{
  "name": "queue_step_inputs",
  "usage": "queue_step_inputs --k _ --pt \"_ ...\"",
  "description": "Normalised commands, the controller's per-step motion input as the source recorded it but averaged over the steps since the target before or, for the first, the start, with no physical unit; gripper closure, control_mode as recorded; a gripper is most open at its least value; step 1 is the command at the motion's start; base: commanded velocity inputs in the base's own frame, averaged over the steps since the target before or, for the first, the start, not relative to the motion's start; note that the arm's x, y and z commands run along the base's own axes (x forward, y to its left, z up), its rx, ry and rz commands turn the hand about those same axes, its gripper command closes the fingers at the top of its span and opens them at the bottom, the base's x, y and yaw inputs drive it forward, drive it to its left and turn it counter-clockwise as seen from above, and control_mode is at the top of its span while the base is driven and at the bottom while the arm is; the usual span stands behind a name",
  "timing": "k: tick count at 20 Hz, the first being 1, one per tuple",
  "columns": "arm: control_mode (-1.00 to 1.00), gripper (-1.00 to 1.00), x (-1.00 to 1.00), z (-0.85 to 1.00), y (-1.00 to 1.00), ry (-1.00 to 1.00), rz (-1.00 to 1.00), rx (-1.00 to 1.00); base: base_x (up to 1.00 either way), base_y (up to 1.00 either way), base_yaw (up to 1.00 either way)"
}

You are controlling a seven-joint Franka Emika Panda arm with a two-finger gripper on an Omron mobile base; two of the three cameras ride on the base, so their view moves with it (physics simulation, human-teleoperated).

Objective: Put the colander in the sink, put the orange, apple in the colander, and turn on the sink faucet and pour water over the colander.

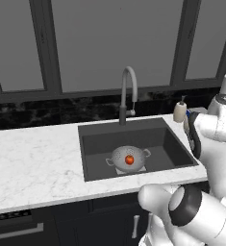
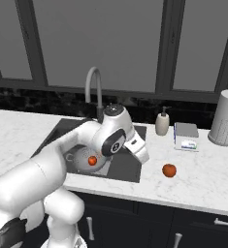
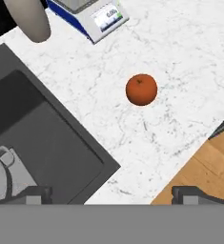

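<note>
From the left base view, the colander sits on the bottom of the sink with one red-orange fruit in it, below the sink faucet and off to the left of the raised arm. From the right base view, the hand hangs over the sink's right edge, between the colander and a second fruit lying on the table. In the hand view, the hand's fingers stand wide apart and empty, that fruit ahead of them, a scale beyond.
</note>
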Motion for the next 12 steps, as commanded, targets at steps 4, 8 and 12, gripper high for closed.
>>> queue_step_inputs --k 4,8,12 --pt "-1.00 -1.00 0.04 0.03 -1.00 0.36 0.00 -0.30 0.00 0.00 0.00" --pt "-1.00 -1.00 0.18 -0.40 -1.00 0.29 0.18 0.00 0.00 0.00 0.00" --pt "-1.00 -1.00 0.04 -0.93 -0.94 0.41 0.23 0.26 0.00 0.00 0.00"
